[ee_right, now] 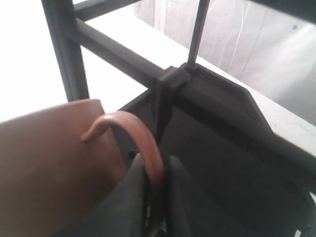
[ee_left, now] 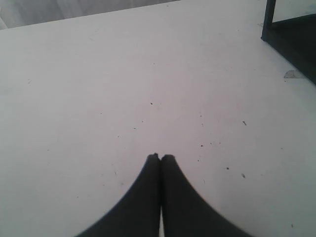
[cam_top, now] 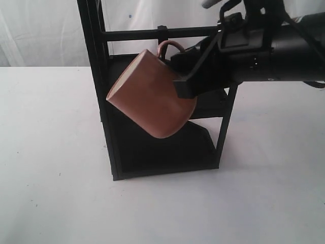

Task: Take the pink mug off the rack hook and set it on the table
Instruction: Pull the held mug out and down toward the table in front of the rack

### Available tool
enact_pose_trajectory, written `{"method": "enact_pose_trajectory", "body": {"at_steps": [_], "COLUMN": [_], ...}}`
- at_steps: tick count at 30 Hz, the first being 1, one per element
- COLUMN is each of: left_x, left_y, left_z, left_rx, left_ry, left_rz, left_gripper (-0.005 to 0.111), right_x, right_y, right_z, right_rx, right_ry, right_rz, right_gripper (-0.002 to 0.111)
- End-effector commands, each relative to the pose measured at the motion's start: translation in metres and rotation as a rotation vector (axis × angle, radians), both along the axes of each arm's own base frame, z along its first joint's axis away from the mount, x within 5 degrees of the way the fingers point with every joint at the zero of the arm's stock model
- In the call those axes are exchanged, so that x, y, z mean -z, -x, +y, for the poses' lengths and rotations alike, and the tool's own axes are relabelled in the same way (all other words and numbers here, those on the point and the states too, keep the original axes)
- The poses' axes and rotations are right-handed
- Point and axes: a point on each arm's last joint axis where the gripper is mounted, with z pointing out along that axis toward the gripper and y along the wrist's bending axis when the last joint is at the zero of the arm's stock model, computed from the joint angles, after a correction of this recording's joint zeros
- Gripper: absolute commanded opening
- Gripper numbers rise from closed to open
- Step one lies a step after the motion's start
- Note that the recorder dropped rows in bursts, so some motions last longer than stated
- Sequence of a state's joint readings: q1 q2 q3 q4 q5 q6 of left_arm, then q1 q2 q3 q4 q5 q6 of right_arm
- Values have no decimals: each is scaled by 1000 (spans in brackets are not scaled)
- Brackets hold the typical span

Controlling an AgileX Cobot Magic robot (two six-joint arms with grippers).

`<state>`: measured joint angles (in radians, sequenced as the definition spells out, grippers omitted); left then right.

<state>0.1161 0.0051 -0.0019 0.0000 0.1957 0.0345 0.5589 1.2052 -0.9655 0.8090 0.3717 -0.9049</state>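
Exterior view: your right gripper [cam_top: 184,87] clamps the handle of the pink mug [cam_top: 150,96], tilted before the rack [cam_top: 96,76].
Left gripper [ee_left: 160,158]: yours is closed, empty, above the table [ee_left: 98,98].

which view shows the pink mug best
The exterior view: the whole mug shows, tilted in front of the rack. The right wrist view catches only its handle and part of its side. The left wrist view shows none of it.
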Motion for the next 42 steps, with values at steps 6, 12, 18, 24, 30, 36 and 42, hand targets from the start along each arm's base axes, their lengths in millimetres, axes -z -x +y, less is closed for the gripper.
{"method": "enact_pose_trajectory", "body": {"at_steps": [6, 12, 18, 24, 30, 36, 42], "left_x": [0, 0, 0, 0, 0, 0, 0], "left_y": [0, 0, 0, 0, 0, 0, 0], "left_z": [0, 0, 0, 0, 0, 0, 0], "left_rx": [3, 3, 3, 3, 3, 3, 3], "left_ry": [6, 6, 6, 6, 6, 6, 6], "left_rz": [-5, -5, -5, -5, -5, -5, -5], "left_gripper": [0, 0, 0, 0, 0, 0, 0], "right_x": [-7, -13, 18, 49, 69, 72, 73], "right_y": [23, 36, 47, 55, 55, 59, 61], "right_z": [-3, -12, -31, -52, -65, -61, -59], "right_rx": [-61, -12, 141, 315, 436, 384, 350], "right_ry": [-65, -163, -276, -331, -308, -300, -295], "right_rz": [146, 163, 169, 168, 147, 187, 206], "right_gripper": [0, 0, 0, 0, 0, 0, 0]}}
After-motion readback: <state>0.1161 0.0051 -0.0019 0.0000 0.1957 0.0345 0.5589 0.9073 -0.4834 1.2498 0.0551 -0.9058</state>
